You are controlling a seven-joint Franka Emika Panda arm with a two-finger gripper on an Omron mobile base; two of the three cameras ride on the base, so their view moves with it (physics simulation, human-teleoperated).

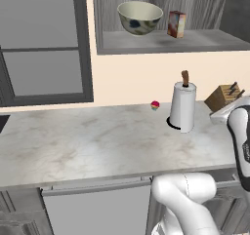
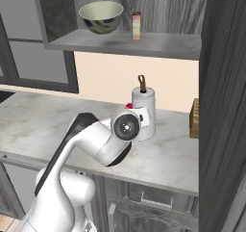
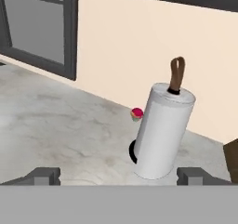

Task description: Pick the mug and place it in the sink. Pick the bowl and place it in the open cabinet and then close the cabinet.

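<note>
The cream bowl (image 1: 140,17) (image 2: 101,17) with dark blue marks sits upright on the grey shelf of the open wall cabinet (image 1: 171,41) (image 2: 149,44). The cabinet's dark door (image 2: 223,106) stands swung open at the right. My gripper (image 3: 120,176) is open, with its fingertips (image 3: 44,175) far apart and nothing between them. It hovers over the marble counter (image 1: 97,141) and points at a paper towel roll. The mug is out of view. A dark corner at the counter's far left may be the sink (image 1: 2,123).
A white paper towel roll (image 1: 183,107) (image 2: 144,113) (image 3: 162,135) stands on the counter below the cabinet, with a small red-topped cupcake (image 1: 155,105) (image 3: 136,114) behind it. A knife block (image 1: 224,96) (image 2: 194,118) sits to its right. A small box (image 1: 176,24) (image 2: 136,25) shares the shelf with the bowl.
</note>
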